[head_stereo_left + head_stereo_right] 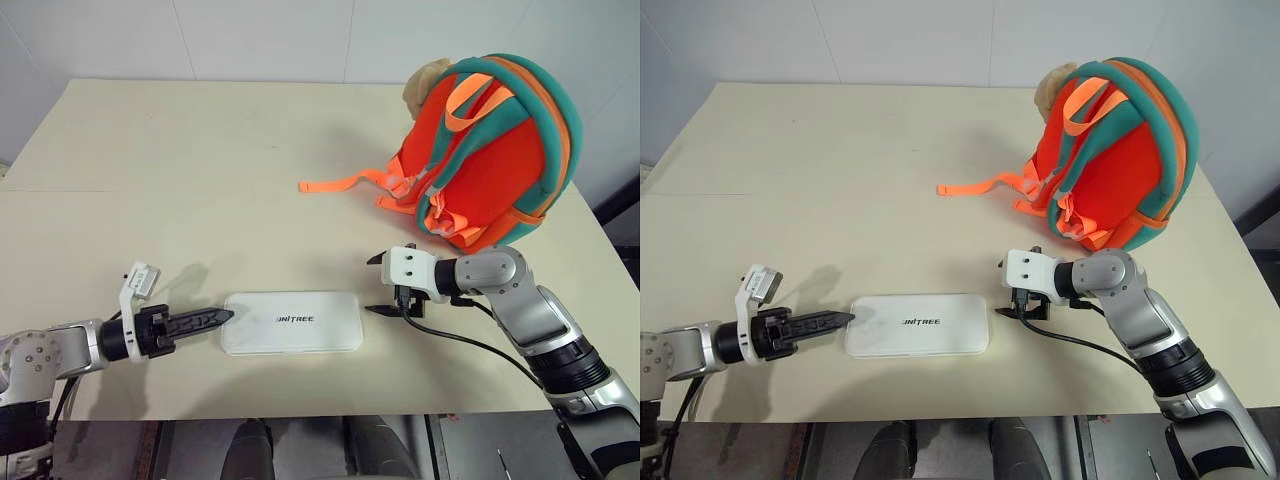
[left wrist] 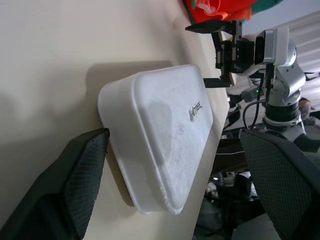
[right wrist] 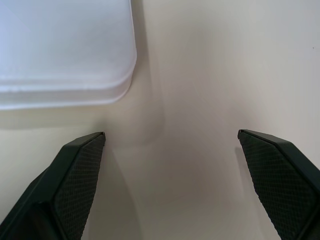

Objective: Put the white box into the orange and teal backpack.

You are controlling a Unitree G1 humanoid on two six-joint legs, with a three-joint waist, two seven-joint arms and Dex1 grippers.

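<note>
White box (image 1: 291, 322) near table (image 1: 200, 150) front edge, open grippers flanking, backpack (image 1: 490, 150) well apart

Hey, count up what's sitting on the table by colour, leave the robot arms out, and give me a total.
White: 1, the white box, lying flat near the table's front edge.
Orange and teal: 1, the orange and teal backpack, at the far right.
Tan: 1, the plush bear attached to the backpack.
Total: 3
</note>
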